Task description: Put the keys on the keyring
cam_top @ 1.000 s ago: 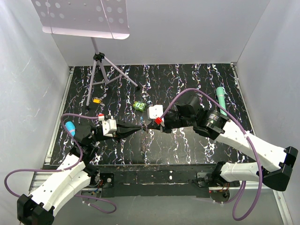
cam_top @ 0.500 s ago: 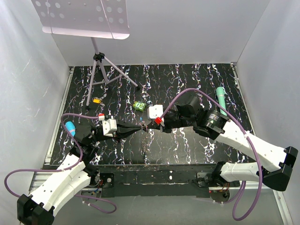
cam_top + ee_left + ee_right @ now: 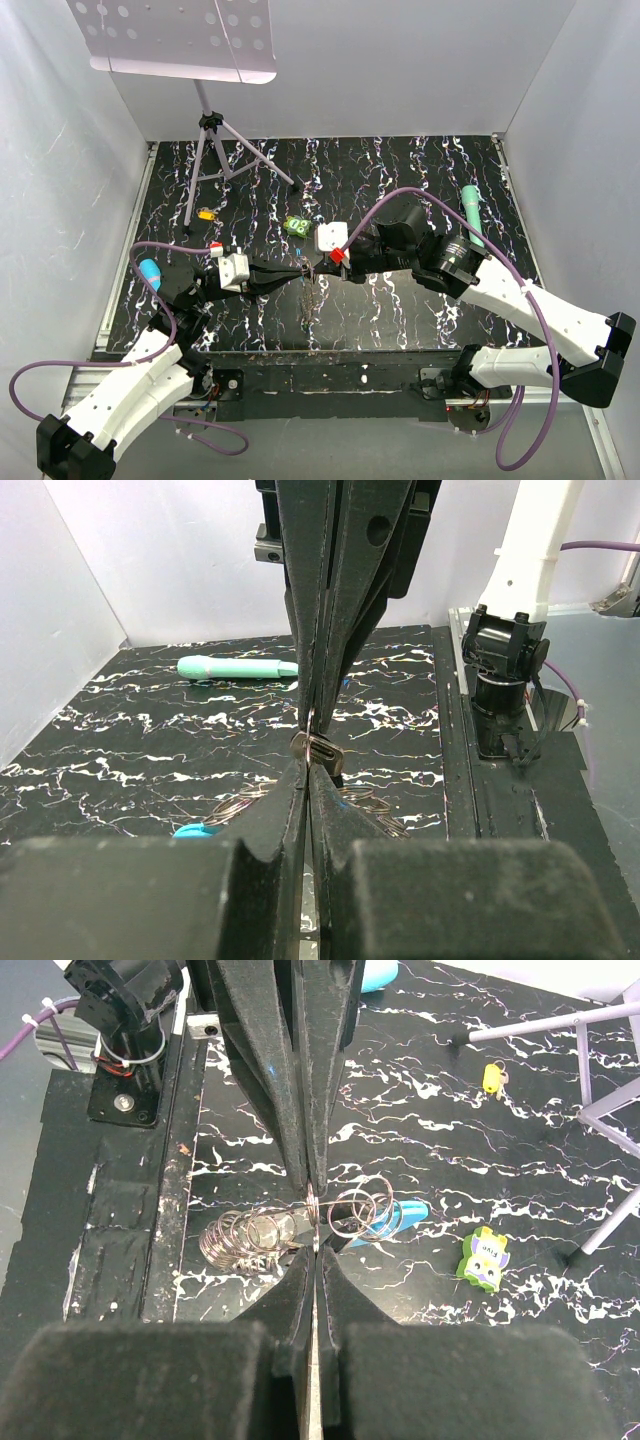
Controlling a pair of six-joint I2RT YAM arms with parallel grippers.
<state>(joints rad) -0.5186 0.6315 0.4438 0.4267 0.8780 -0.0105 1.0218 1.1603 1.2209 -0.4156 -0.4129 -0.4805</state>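
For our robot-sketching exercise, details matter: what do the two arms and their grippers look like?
The left arm and right arm have white link shells with black joints, and a purple cable loops along each. The left gripper and right gripper each have a white block body with a red mark and long black tapering fingers.

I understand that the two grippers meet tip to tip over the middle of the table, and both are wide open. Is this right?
Not quite. They do meet tip to tip over the middle of the table, but neither is open. The left gripper and the right gripper are both shut, pinching the keyring between them. The two wrist views show it.
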